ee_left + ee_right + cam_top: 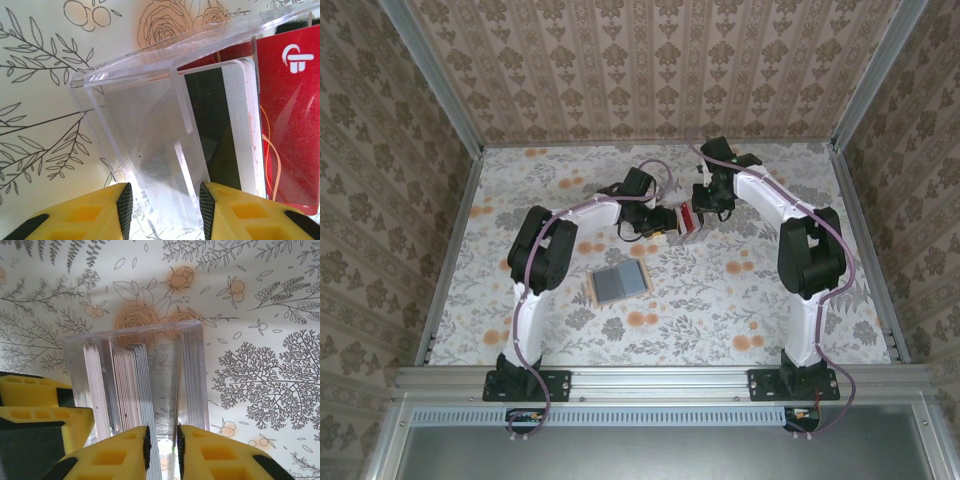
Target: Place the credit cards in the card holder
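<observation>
Step in hand, by the look of it: getting the credit cards out of a clear case before loading the card holder.

With the left gripper clenched on the case's near end, black pads against both side walls, hold it level and off the table. No tilting: cards standing on edge inside, a red card and a white card with a dark stripe among them, likely to slide out together.

At the right gripper, jaws nearly together around something thin at the right of the stack. Cannot tell whether pinching a card, pinching a clear divider, or loose. Worth checking before any pull. Aim for one card, take it by the edge, draw straight along the slot and not sideways against the dividers.

Card holder lying open on the table, grey inside up, nearer than both grippers and a little left of them, well apart from the case. Carry each card over low, line up with a pocket, slide in flat. Probably wise to pin the holder with the free gripper first, being light and apt to skate on the cloth.
</observation>
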